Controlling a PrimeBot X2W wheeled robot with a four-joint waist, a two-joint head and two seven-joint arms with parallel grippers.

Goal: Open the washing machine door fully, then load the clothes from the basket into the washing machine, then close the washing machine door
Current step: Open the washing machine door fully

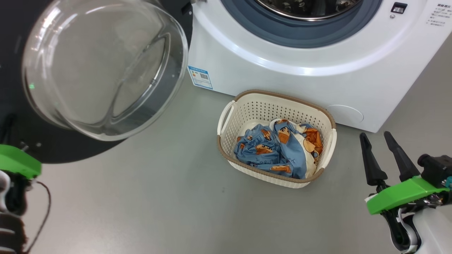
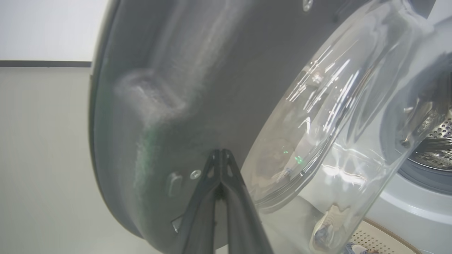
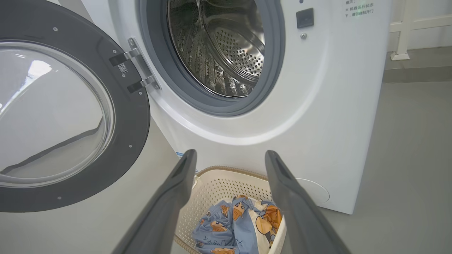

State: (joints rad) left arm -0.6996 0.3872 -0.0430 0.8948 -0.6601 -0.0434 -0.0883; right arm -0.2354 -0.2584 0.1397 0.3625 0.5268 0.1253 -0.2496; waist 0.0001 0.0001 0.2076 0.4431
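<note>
A: The door (image 1: 102, 70)?
B: Open, at ten o'clock; left gripper (image 2: 219, 155) closed, empty, close to it.
A: The clothes (image 1: 275, 148)?
B: In the basket (image 1: 282, 96), at six of the washing machine (image 1: 268, 63); right gripper (image 1: 375, 135) at four, fingers spread, empty.

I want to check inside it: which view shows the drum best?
Right wrist view: the drum is seen through the open mouth. Head view cuts it off at the top edge; left wrist view shows a sliver.

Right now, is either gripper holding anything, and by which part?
Nothing is held. The left gripper is shut empty, its tips near the washing machine door; the right gripper is open, empty, beside the basket.
</note>
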